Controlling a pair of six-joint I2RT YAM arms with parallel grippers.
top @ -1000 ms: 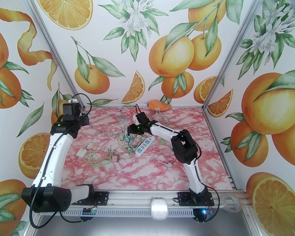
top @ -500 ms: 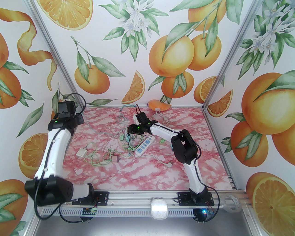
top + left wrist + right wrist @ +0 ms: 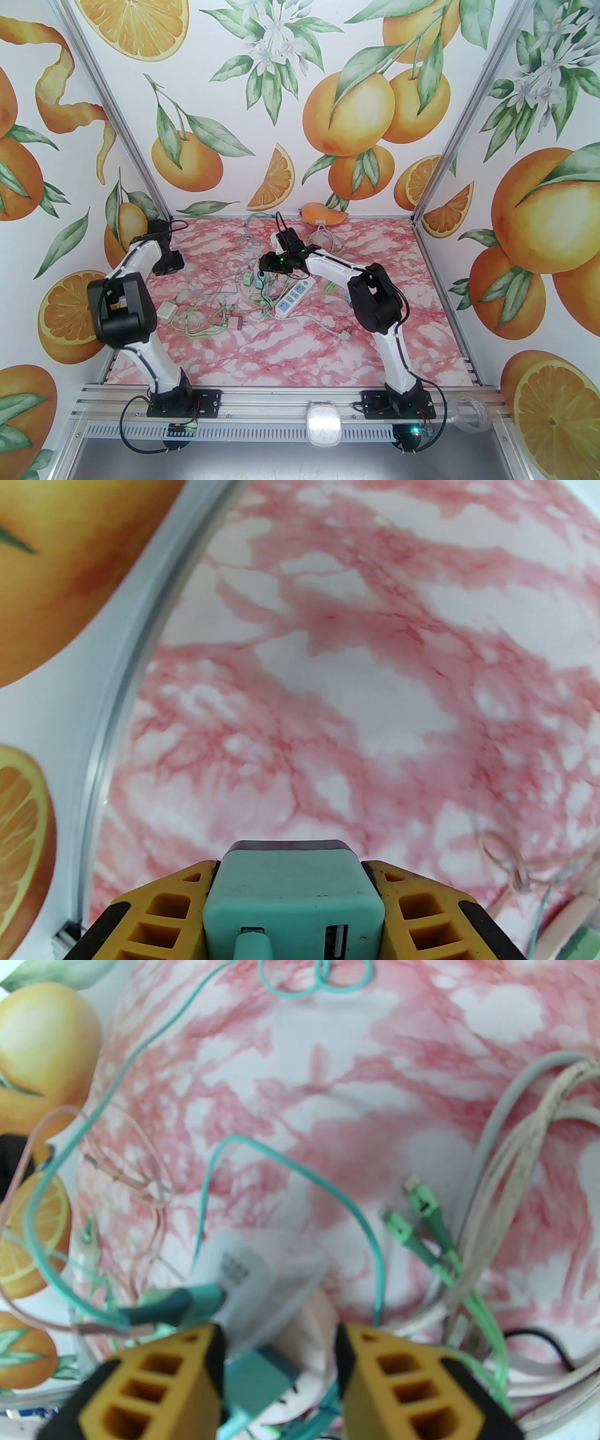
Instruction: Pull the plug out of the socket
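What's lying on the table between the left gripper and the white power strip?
Top view: loose thin cables cross the marble table there, and two small green plugs sit near the power strip.

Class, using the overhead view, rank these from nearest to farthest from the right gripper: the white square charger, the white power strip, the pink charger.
1. white power strip, mid-table, just beside the right gripper.
2. pink charger, nearer the front edge and to the gripper's left.
3. white square charger, far left, beside the left arm.
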